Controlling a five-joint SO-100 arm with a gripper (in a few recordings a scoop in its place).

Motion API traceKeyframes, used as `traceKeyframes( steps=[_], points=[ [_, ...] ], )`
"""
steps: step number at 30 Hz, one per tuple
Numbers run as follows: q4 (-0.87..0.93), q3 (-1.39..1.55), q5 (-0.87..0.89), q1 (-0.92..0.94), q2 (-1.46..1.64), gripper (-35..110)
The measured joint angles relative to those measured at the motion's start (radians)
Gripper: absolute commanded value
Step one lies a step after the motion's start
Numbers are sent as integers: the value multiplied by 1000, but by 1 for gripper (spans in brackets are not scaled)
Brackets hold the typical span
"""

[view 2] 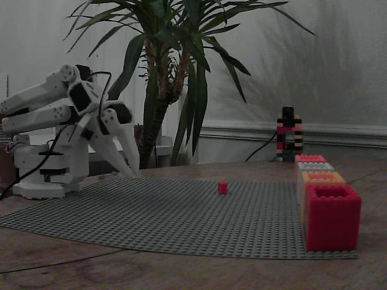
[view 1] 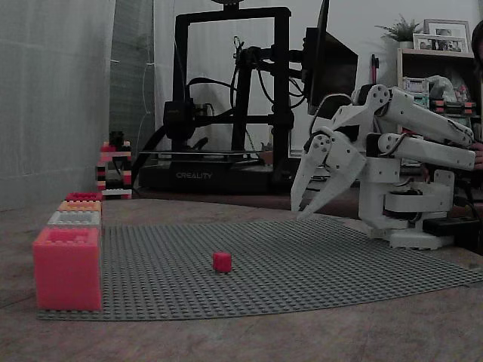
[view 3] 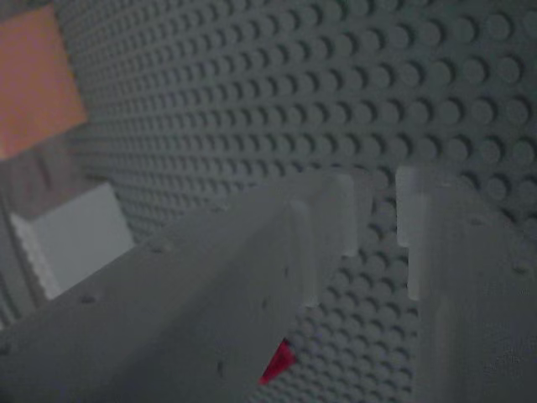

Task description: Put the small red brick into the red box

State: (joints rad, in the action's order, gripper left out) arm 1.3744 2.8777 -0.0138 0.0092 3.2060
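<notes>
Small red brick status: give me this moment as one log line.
small red brick: on baseplate, ungrasped | hand: closed, raised, apart from brick | red box: empty-looking

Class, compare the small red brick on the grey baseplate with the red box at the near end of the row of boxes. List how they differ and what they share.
Size: the small red brick is tiny; the red box is far larger.
Form: in a fixed view the brick looks solid, the box is open-topped and hollow.
Place: the brick sits alone mid-baseplate; the box stands at the baseplate's edge, first in a row of boxes.
Shared: both are red studded plastic resting on the baseplate, untouched by the gripper.
</notes>
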Motion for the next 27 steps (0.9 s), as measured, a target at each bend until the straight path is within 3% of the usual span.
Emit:
traceKeyframes(
  steps=[20,23,27],
  points=[
    [-8,-2,-17,0,-20,0],
    [-69,-75,-34,-14,-152,0],
    [-97,-307,-183,-86,-476,0]
  ],
)
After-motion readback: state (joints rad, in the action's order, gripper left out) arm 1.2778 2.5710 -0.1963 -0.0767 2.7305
